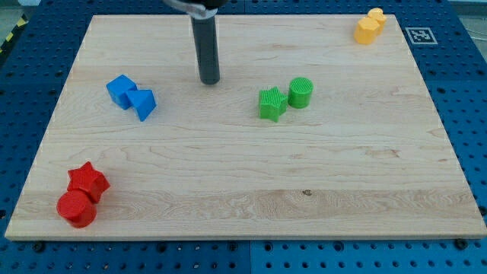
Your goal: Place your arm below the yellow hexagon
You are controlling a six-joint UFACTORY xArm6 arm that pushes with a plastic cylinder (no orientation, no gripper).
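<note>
Rod position: my tip (210, 81) rests on the wooden desk (243, 190) in the upper-left-centre region, closer to the top edge than to the bottom edge, with the dark rod rising straight toward the view's top and leaving the picture there. No fingers or jaws exist on this arm; the rod ends plainly and has hold of nothing, and its end touches no block. Yellow hexagon (367, 30) sits close to the top right corner of the desk, touching a second, smaller yellow block (377, 14) of unclear shape that lies just above it, nearer the top edge. My tip is well apart from this pair, far toward the view's left and somewhat lower. Blue cube (120, 90) and blue triangular block (143, 103) stand touching each other to the left of my tip, toward the left edge. Green star (271, 103) and green cylinder (300, 92) stand touching each other to the right of my tip, near the desk's centre. Red star (87, 181) and red cylinder (76, 208) sit touching each other in the bottom left corner. Blue perforated surface (30, 84) surrounds the desk on all sides.
</note>
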